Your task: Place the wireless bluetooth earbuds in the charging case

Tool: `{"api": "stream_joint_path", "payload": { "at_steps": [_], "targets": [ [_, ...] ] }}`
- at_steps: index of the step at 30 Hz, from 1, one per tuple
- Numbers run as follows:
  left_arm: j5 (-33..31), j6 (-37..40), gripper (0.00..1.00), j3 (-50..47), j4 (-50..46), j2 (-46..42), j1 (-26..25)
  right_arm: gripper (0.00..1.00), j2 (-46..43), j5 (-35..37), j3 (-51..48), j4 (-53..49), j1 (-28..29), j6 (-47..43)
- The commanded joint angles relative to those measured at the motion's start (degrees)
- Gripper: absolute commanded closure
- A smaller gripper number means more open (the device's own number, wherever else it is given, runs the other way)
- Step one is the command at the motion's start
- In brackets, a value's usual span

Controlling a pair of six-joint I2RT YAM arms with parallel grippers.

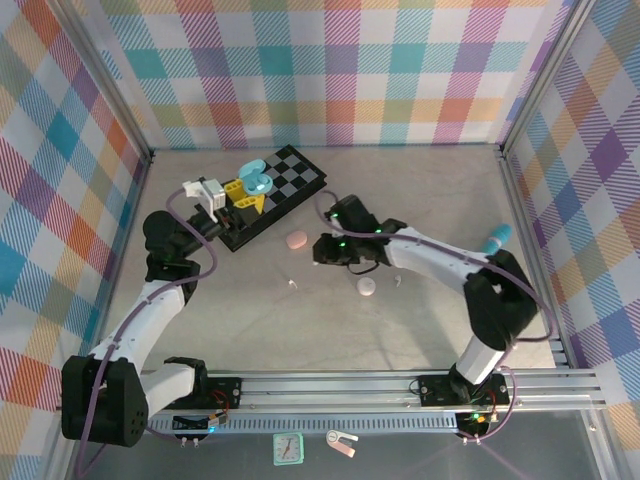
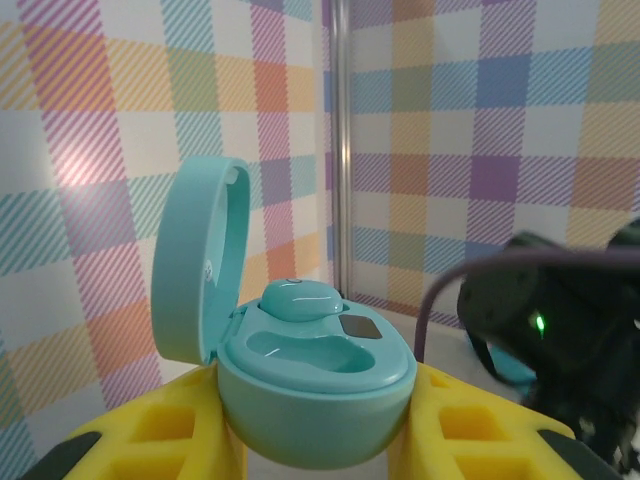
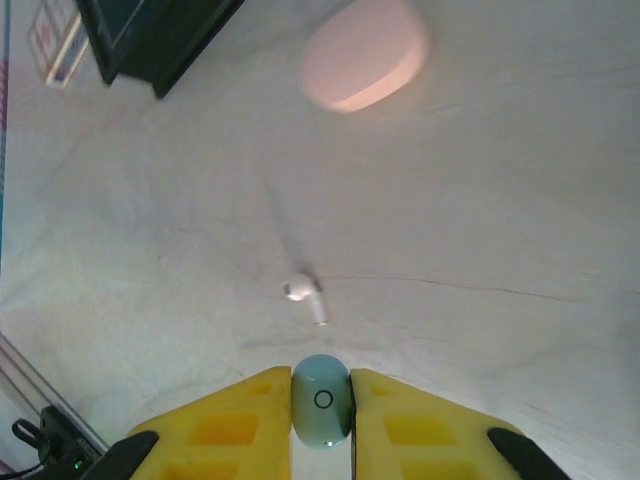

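while the teal earbud (image 3: 322, 410) sits clamped in the right pincer (image 3: 320, 385) above the table (image 3: 480, 220), long axis running straight out from the grip and rounded end outward, the transfer step seems in hand. next it must line up with the empty socket (image 2: 300, 350) of the open teal case (image 2: 320, 400), which the left pincer (image 2: 315, 450) grips.

The table (image 1: 420, 180) carries a checkered board (image 1: 300, 180), a pink case, a white case and seemingly two white earbuds (image 1: 292, 285) (image 1: 397, 281).

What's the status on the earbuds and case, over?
Left gripper shut on open teal case, one teal bud seated. Right gripper shut on second teal bud. White bud and pink case loose on table, not blocking.
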Motion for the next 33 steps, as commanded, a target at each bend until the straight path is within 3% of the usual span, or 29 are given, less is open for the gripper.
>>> {"api": "stream_joint_path", "payload": {
  "at_steps": [1,7,14,26,33],
  "targets": [
    [-1.3,5.4,0.77,-0.6,-4.0,-2.0,-2.7,0.81,-6.6,3.1,-0.7,-4.7,-1.8,-2.5],
    [-3.5,7.7,0.77,-2.1,-5.1,-1.2,-7.6,0.81,-14.5,4.6,2.9,-11.9,-3.2,-5.6],
    [-5.2,8.7,0.77,-2.7,-3.9,1.5,-11.4,0.81,-17.1,2.4,9.3,-14.4,-2.6,-6.0],
    [-7.0,10.7,0.77,-3.3,-2.7,5.0,-14.7,0.81,-12.3,4.9,22.0,-16.7,4.5,-10.1],
    [-6.8,12.1,0.77,-3.0,-4.4,4.9,-15.1,0.81,-7.0,4.5,27.5,-16.0,5.5,-11.5]
  ]
}}
